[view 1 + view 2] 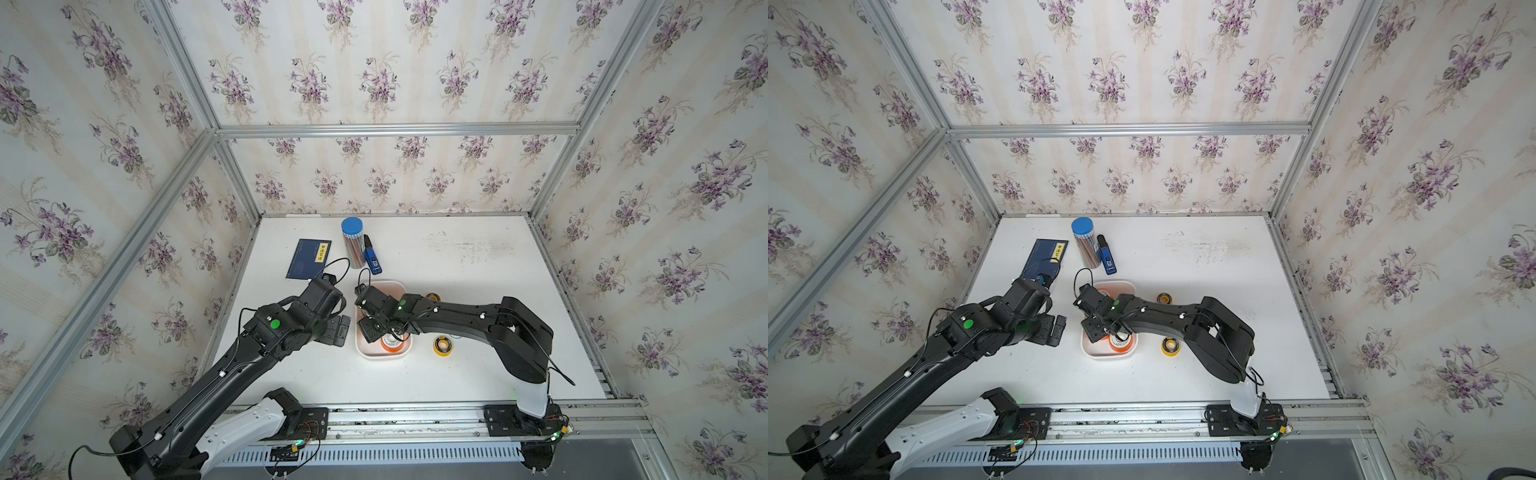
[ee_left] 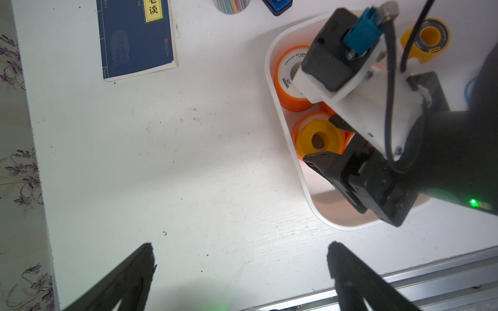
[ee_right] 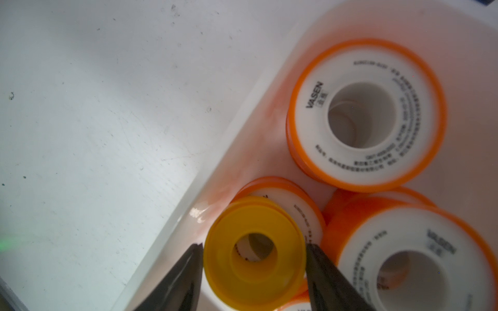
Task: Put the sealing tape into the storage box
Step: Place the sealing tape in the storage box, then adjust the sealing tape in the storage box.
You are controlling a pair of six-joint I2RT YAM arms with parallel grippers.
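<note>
Yellow plastic fills the span of the right end effector (image 3: pixel 253 245). A sealing tape spool (image 3: pixel 253 286) sits between its two dark fingers, which flank it so closely that a pinch and a fresh release cannot be told apart. Directly beneath it lies an orange spool (image 3: pixel 304 212). A second orange spool (image 3: pixel 310 121) lies ahead of the fingertips and a third orange spool (image 3: pixel 358 269) to one side, all inside the storage box (image 3: pixel 198 212).

The release would likely go best with the jaws spreading evenly and the wrist rising straight up, so neither pad drags the perched spool toward the rim close beside it.

The left end effector (image 2: pixel 240 247) hangs spread and empty over bare desk (image 2: pixel 188 161), with the box off to its side.

The right wrist view best shows how close the fingers stand to the spool. In both top views the arm hides that spool, but they show a loose yellow spool (image 1: pixel 442 346) and another loose spool (image 1: pixel 432 297) on the desk outside the box, beside the right forearm.
</note>
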